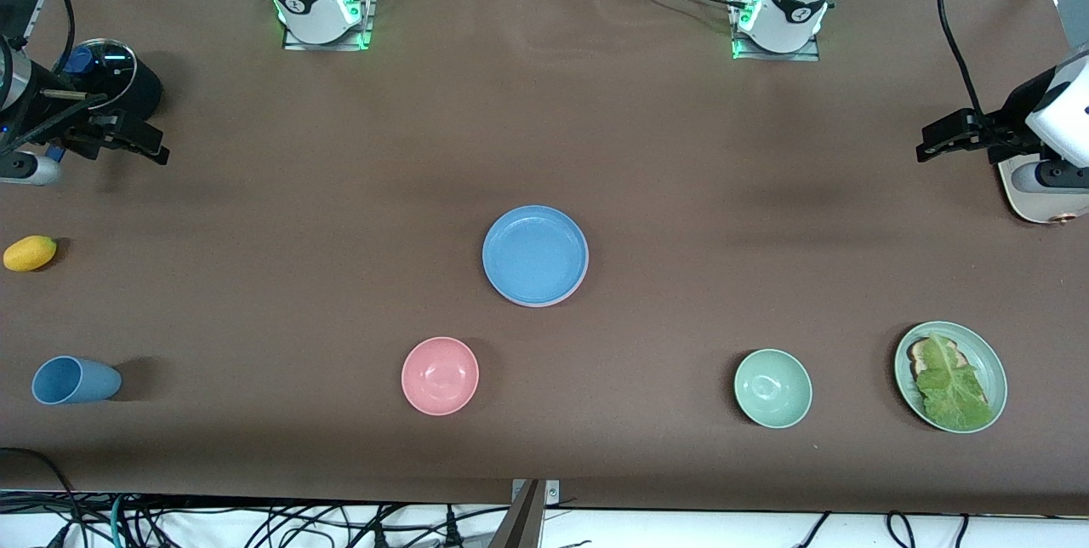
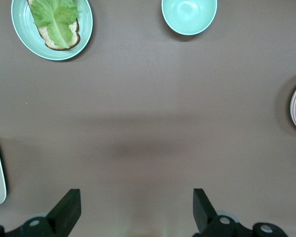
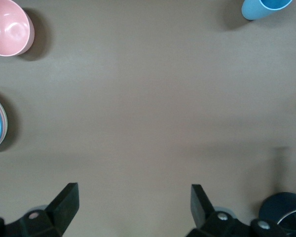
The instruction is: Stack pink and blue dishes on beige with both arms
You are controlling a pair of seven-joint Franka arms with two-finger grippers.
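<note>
Stack: blue plate tops pile, centred | left gripper, right gripper agape, empty, parked at table ends | you check rims sit flush.

Pink bowl — green bowl

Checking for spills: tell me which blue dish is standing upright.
The blue cup, near the table's front edge at the right arm's end, stands upright; the blue plate mid-table sits flat atop a stack.
</note>
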